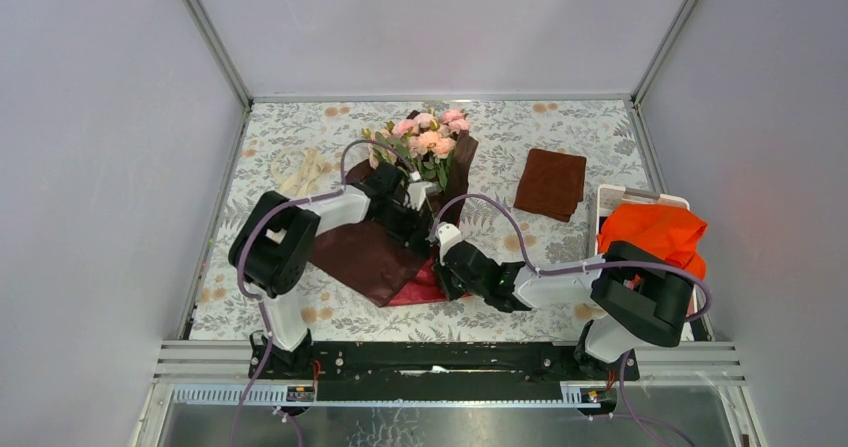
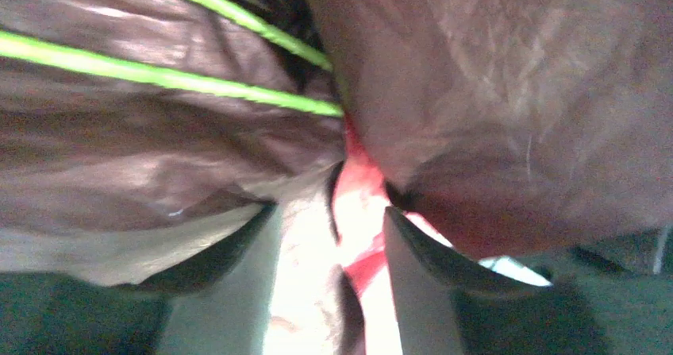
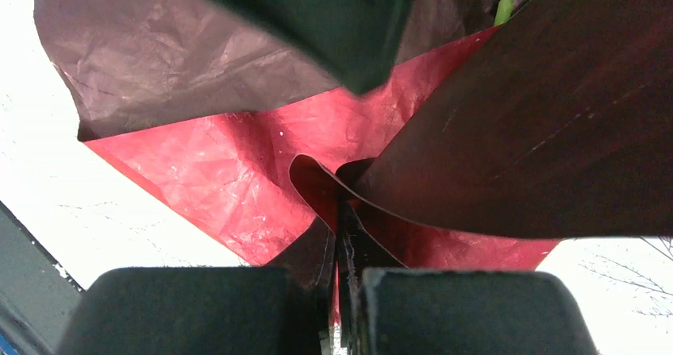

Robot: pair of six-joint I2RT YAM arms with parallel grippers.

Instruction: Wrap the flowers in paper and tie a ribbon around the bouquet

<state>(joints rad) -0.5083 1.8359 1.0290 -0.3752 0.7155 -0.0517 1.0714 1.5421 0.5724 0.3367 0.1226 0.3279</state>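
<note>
Standing over the table (image 1: 560, 132) with its flowered cover, I see the flowers (image 1: 430, 135) lying at the far middle, pink and peach heads pointing away and their thin green stems (image 2: 159, 75) running back toward the arms over the paper (image 1: 372, 259). The paper sits in the middle of the table under both arms. It shows mostly its dark maroon-brown side, rumpled and partly folded up around the stems, with a crimson corner showing at its near edge. The right gripper (image 3: 343, 291) is down at that near edge, its jaws pressed tight together on a curled fold of the paper where the crimson and dark faces meet. The left gripper (image 2: 337, 220) is just beyond it, low over the stems. Its jaws stand partly apart with a strip of crimson paper running between them, and I cannot tell whether the fingers (image 2: 417, 275) are touching that strip. The ribbon (image 1: 303, 172) lies loose in cream loops at the far left, well apart from the paper. To the right of the flowers lies a small brown folded square (image 1: 550, 182), and further right an orange-red cloth (image 1: 655, 232) is heaped on a white tray (image 1: 615, 199).
</note>
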